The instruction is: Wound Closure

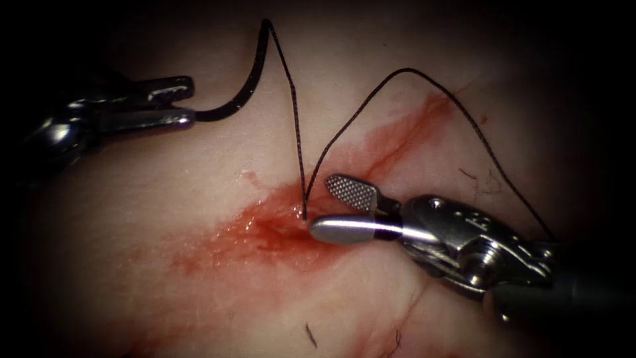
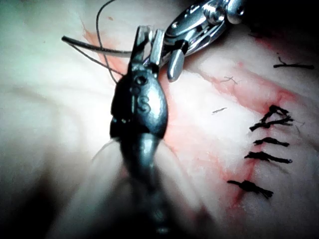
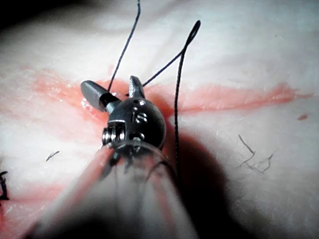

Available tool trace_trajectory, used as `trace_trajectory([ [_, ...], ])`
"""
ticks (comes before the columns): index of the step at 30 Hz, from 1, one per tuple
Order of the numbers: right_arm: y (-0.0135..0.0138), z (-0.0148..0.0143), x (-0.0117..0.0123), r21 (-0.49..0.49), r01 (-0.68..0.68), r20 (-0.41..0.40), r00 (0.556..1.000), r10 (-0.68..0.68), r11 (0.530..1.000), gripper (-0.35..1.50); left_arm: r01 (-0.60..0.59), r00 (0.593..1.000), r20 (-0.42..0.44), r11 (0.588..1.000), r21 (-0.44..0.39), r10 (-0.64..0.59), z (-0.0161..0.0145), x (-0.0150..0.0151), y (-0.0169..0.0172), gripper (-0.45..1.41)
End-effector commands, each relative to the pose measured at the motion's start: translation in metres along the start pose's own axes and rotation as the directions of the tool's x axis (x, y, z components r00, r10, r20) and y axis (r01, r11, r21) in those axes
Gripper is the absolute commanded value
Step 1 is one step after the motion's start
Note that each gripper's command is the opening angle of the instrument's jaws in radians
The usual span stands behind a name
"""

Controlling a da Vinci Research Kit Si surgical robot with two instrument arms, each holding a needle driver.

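Two hands work over the tissue (image 1: pixel 132 219). The left hand (image 1: pixel 173 101) is closed on the needle (image 1: pixel 246 83) near one end of its curve; the needle is free of the tissue, well to the left of and above the cut (image 1: pixel 278 225), its arc rising up and to the right toward the thread's attachment. The thread (image 1: pixel 298 146) drops from there straight into the cut. The right hand (image 1: pixel 338 209) sits wide open and holds nothing, its lower jaw resting just beside the point where the thread enters, so it is the nearer hand to that strand.
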Motion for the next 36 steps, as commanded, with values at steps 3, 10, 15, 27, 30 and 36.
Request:
trace_trajectory([
  [3, -0.0003, 0.0015, -0.0003, 0.007, 0.004, -0.008, 1.0, -0.004, 1.0, 0.78, -0.001, 1.0, -0.001, 1.0, 0.0, 0.001, 0.0006, -0.0005, -0.0001, -0.45],
  [10, 0.0002, 0.0022, -0.0011, 0.003, 0.013, -0.009, 1.0, -0.013, 1.0, 0.81, -0.001, 1.0, -0.001, 1.0, -0.001, 0.001, 0.0006, -0.0005, -0.0001, -0.45],
  [15, 0.0006, 0.0025, -0.0012, -0.001, 0.015, -0.011, 1.0, -0.015, 1.0, 0.51, -0.001, 1.0, -0.001, 1.0, -0.001, 0.001, 0.0006, -0.0005, -0.0001, -0.45],
  [27, -0.0011, 0.0029, -0.0011, -0.001, 0.004, -0.012, 1.0, -0.004, 1.0, -0.35, -0.001, 1.0, -0.001, 1.0, -0.001, 0.001, 0.0006, -0.0005, -0.0001, -0.45],
  [30, -0.0021, 0.0023, 0.0006, 0.001, -0.016, -0.012, 1.0, 0.016, 1.0, -0.35, -0.001, 1.0, -0.001, 1.0, -0.002, 0.001, 0.0006, -0.0005, -0.0001, -0.45],
  [36, -0.0035, 0.0006, 0.0039, 0.016, -0.052, -0.036, 0.998, 0.053, 0.999, -0.35, 0.005, 1.0, -0.001, 1.0, -0.003, -0.005, 0.0005, 0.0, 0.0, -0.45],
])
